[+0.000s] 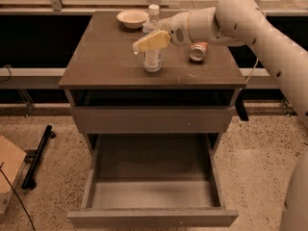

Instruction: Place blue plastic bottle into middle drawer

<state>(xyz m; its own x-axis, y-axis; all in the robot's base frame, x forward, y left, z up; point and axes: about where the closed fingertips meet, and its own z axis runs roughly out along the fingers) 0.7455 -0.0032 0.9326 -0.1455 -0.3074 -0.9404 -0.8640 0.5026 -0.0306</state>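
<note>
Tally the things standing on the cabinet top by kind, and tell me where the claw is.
Bottles: 1, the blue plastic bottle
Cans: 1, the red can
Bowls: 1, the pale bowl
Total: 3
The claw is at the bottle's upper half.
</note>
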